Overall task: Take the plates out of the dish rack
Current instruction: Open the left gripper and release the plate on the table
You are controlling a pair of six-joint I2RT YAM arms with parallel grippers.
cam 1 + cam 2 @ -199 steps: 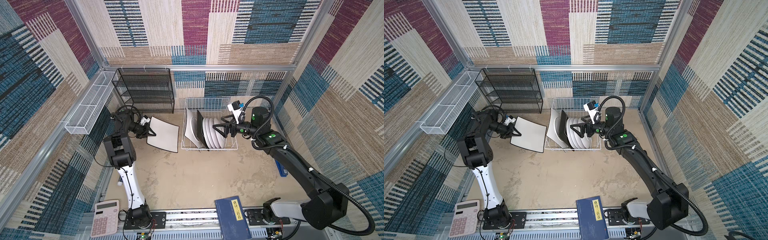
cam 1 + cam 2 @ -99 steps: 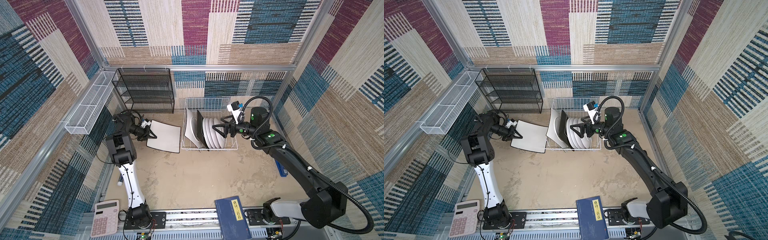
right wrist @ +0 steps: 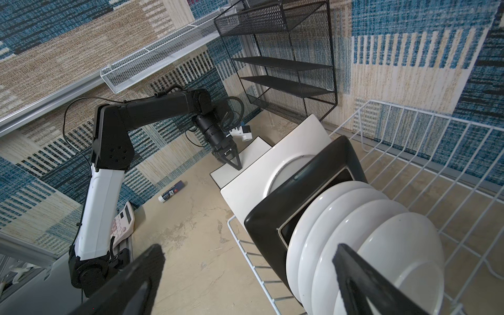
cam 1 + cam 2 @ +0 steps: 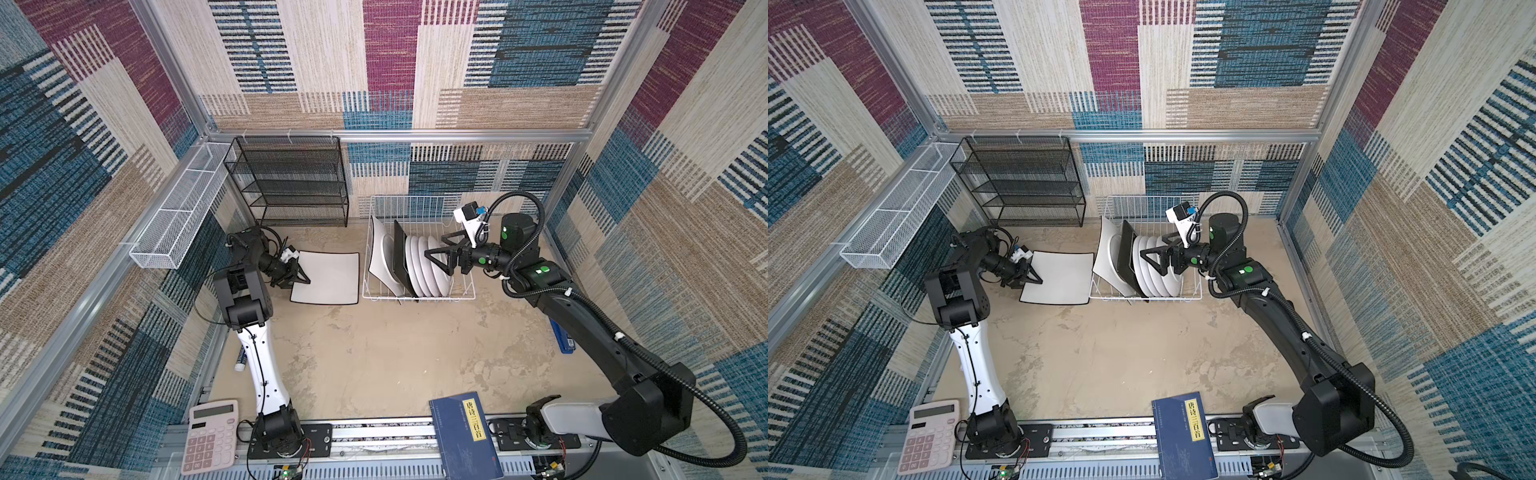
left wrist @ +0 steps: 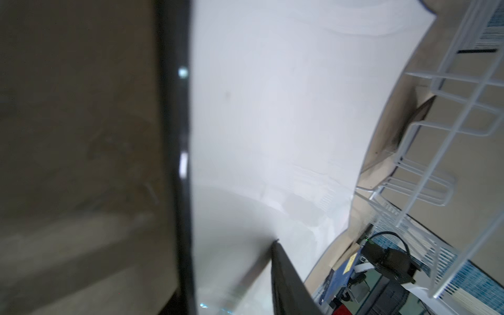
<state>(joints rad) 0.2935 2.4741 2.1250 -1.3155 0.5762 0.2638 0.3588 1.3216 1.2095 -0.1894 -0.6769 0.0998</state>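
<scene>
One white square plate [image 4: 328, 276] [image 4: 1059, 276] lies flat on the table left of the dish rack [image 4: 415, 205] [image 4: 1142, 205]. My left gripper [image 4: 300, 277] [image 4: 1033, 277] sits at that plate's left edge, with one finger [image 5: 289, 281] over its top. Its jaws stand partly open. In the rack stand a white square plate [image 4: 380, 257] [image 3: 272, 174], a black square plate [image 4: 400, 262] [image 3: 286, 207] and several round white plates [image 4: 428, 266] [image 3: 368, 218]. My right gripper [image 4: 434, 245] [image 3: 249, 248] is wide open just right of the round plates, holding nothing.
A black mesh shelf unit [image 4: 291, 183] stands at the back left, and a white mesh trough [image 4: 178, 216] hangs on the left wall. A calculator [image 4: 212, 436] and a blue book [image 4: 465, 436] lie at the front edge. A small tube [image 4: 241, 361] lies beside the left arm.
The white square plate at my left gripper has come down from a tilt to lie flat beside the rack. The right arm has not moved.
</scene>
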